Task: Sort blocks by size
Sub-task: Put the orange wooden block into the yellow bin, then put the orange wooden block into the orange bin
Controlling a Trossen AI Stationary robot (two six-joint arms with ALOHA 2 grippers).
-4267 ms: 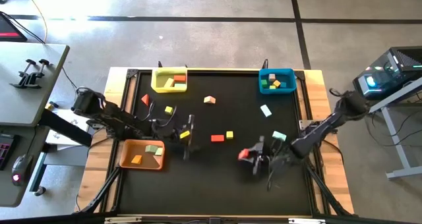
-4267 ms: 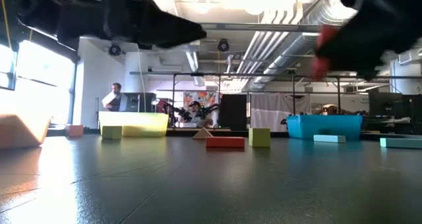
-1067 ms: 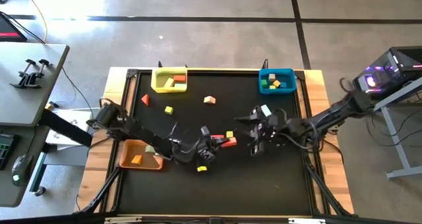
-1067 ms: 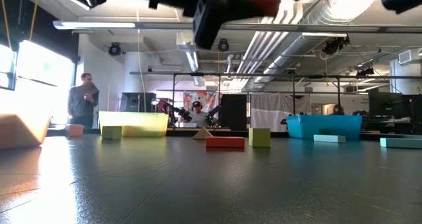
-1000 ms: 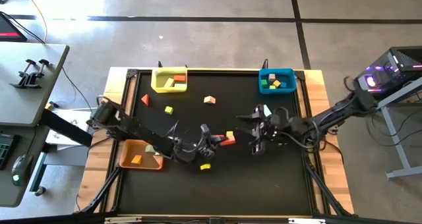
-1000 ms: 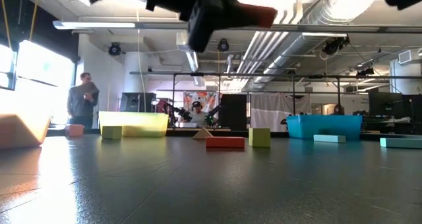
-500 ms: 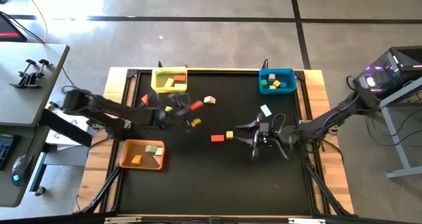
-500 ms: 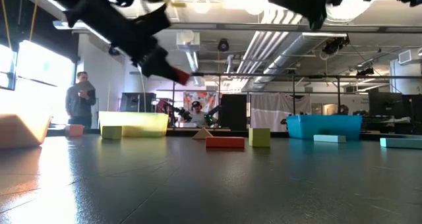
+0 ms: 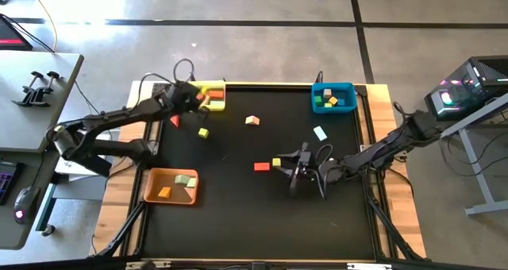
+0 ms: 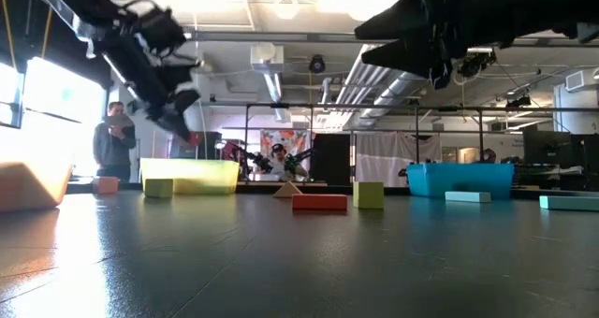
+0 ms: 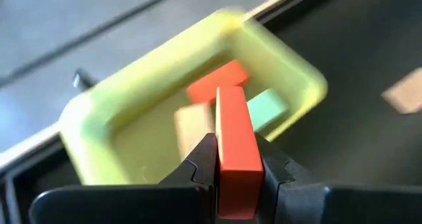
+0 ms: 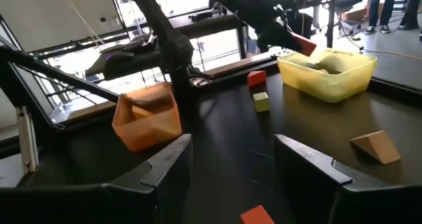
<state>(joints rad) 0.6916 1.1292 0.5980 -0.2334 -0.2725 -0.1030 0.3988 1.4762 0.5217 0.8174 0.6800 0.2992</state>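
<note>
Left pincer (image 11: 232, 168) grips a red bar block (image 11: 235, 145) above the yellow bin (image 11: 92, 109). Right pincer (image 12: 231, 168) is spread open, well apart from the yellow bin.

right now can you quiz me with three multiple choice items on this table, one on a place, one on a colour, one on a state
1. Where is the left hand?
A. over the orange bin
B. at the yellow bin
C. beside the blue bin

2. What colour is the block in the left hand?
A. mint
B. yellow
C. red

3. How is the right hand?
A. open and empty
B. shut on a wedge
C. shut on a yellow cube

Answers:
1. B: from above, the left hand is at the yellow bin in the far left corner.
2. C: the left wrist view shows a red block clamped between the fingers.
3. A: the right hand shows spread fingers with nothing between them, well above the table.
</note>
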